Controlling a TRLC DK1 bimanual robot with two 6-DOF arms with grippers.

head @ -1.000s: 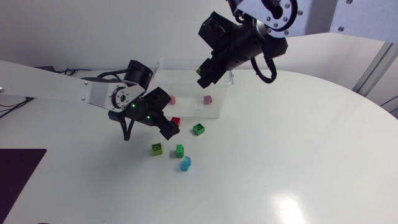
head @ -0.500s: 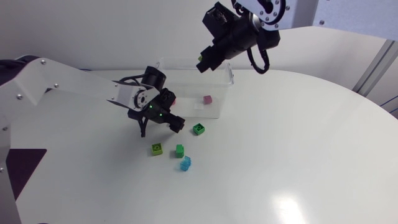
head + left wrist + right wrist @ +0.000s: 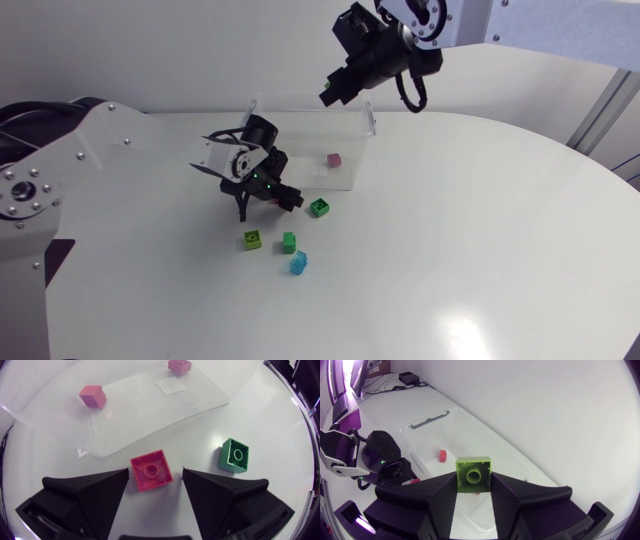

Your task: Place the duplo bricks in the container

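Near the table's far edge: clear container (image 3: 262,103), holding 2 pink bricks (image 3: 93,396) so far, lying well apart on its floor.

Right gripper (image 3: 474,485) is high over the container, its fingers clamped from both sides on a lime brick (image 3: 473,471). Not yet released; I judge this one close to done.

Left gripper (image 3: 154,474) is down at the table just in front of the container's near wall. Its fingers stand apart with a red brick (image 3: 151,470) between them; a thin gap shows on each side (no grip yet, by the wrist view). The brick rests on the table.

Loose on the table, toward the middle:
- 1 dark green brick (image 3: 319,207), just beside the left gripper
- 1 lime brick (image 3: 252,239)
- 1 green brick (image 3: 288,241), near that lime one
- 1 blue brick (image 3: 298,262), nearest the table's front edge

Count: 8 bricks in view.
- 2 in the container
- 1 carried
- 5 on the table, the red one included

Progress, as a judgement: roughly a quarter done, with six left to go in. The red one looks next for the left arm once its fingers close.
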